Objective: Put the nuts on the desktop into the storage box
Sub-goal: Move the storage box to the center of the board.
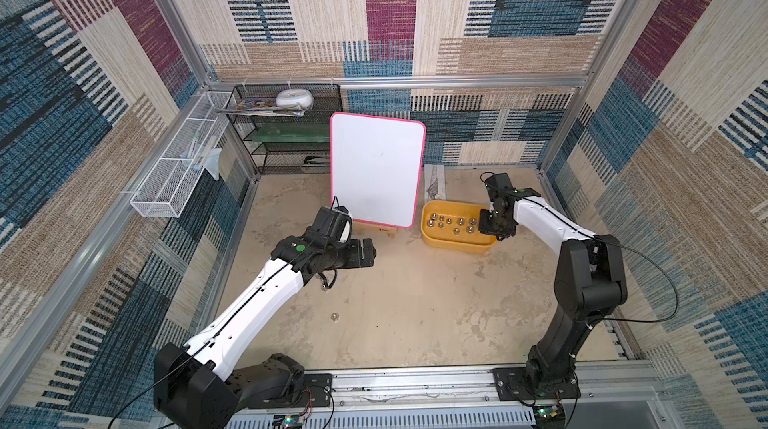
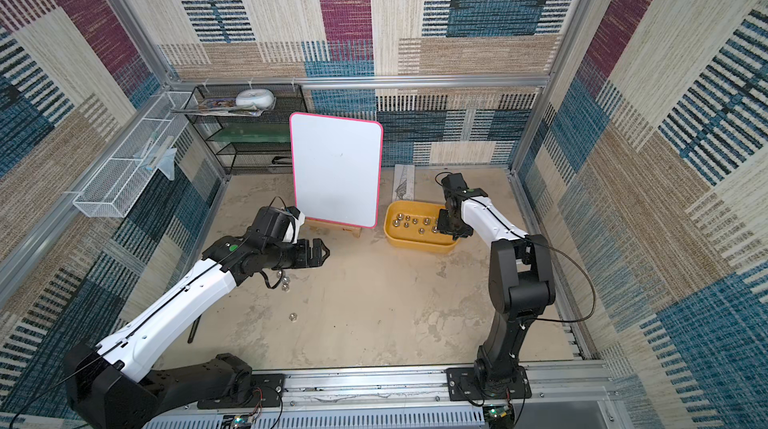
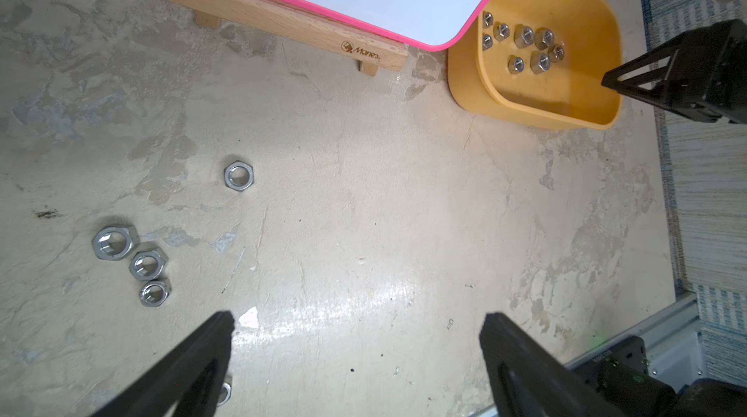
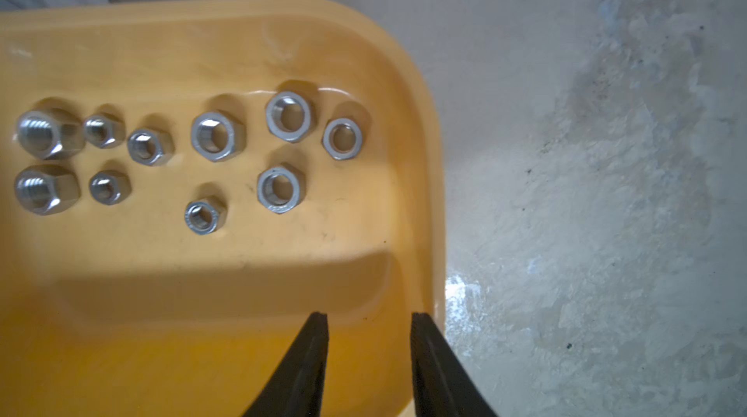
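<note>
The mustard-yellow storage box [image 1: 457, 246] [image 4: 242, 51] stands on the beige desktop [image 1: 415, 302] at the back right, with several silver nuts [image 1: 451, 223] [image 4: 216, 136] lying in it. My right gripper [image 4: 370, 316] [image 1: 484, 221] hovers over the box's right end, open by a narrow gap with nothing between its fingers. My left gripper [image 3: 357, 326] [image 1: 368, 254] hangs wide open and empty above the desktop's middle left. Loose nuts lie on the desktop: one alone [image 3: 238, 175], three in a row [image 3: 148, 264], and one [image 3: 224, 392] half hidden behind a left finger.
A pink-edged whiteboard [image 1: 376, 169] leans on a wooden stand [image 3: 283, 19] just left of the box. A black mesh rack [image 1: 291, 131] stands at the back left and a white wire basket [image 1: 174, 173] hangs on the left wall. A printed sheet [image 1: 434, 183] lies behind the box.
</note>
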You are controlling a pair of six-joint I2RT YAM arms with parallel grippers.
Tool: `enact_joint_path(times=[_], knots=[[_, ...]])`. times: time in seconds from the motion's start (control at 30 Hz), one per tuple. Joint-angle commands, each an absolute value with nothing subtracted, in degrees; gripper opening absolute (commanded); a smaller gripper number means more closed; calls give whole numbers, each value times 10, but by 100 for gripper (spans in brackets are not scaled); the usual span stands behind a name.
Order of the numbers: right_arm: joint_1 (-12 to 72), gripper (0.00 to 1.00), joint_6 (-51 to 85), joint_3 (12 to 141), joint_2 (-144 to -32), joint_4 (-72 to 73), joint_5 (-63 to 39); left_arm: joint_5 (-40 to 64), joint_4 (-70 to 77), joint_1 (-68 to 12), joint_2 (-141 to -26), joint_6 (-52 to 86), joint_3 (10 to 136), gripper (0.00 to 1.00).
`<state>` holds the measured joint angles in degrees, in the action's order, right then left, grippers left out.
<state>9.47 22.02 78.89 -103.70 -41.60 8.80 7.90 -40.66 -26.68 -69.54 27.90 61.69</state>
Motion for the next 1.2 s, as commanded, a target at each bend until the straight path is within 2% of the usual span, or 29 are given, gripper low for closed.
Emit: enact_joint_path(times=[0.0, 0.4, 0.7, 1.03, 1.17], knots=[[82, 40, 214, 785, -1036, -399, 98, 106, -404, -267, -686, 278, 614, 100], [68, 40, 203, 805, -1023, -398, 97, 155, -387, -268, -673, 272, 607, 100], [41, 39, 194, 804, -1059, -382, 85, 161, -386, -269, -668, 270, 601, 100], [33, 23, 190, 794, -1079, -369, 78, 153, -392, -269, -647, 274, 590, 100], [33, 21, 193, 770, -1057, -363, 79, 152, -393, -269, -642, 274, 590, 100]])
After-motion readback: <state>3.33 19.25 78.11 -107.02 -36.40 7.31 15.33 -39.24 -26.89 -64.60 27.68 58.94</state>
